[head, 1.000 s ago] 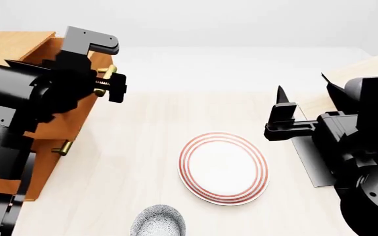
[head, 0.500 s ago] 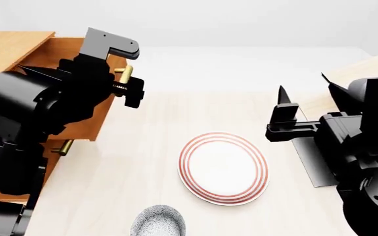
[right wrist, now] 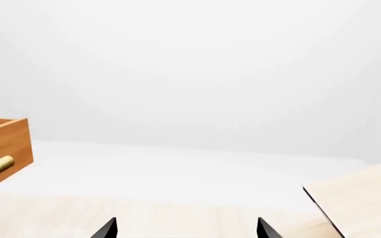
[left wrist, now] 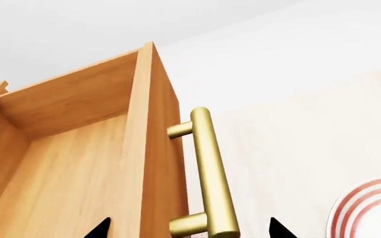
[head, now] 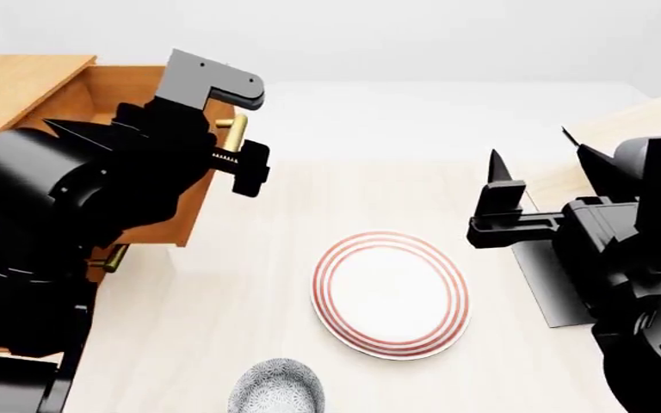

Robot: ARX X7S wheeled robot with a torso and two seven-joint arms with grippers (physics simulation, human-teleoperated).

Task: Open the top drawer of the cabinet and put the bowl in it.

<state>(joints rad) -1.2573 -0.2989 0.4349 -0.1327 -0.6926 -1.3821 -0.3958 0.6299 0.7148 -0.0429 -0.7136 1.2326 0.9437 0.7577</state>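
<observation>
Inside top drawer (left wrist: 71, 163), bare wood

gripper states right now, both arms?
Left gripper: open, fingertips either side of the top drawer's handle, not clamped on it.
Right gripper: open, holding nothing.

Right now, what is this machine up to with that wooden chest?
It is opening the top drawer of the cabinet. The left end effector sits around the brass handle, fingertips on either side, and the drawer is pulled partway out, its inside bare as far as can be seen. The right end effector hangs open over the table, holding nothing. The bowl meant for the drawer waits near the table's front edge, beside a red-ringed plate.
</observation>
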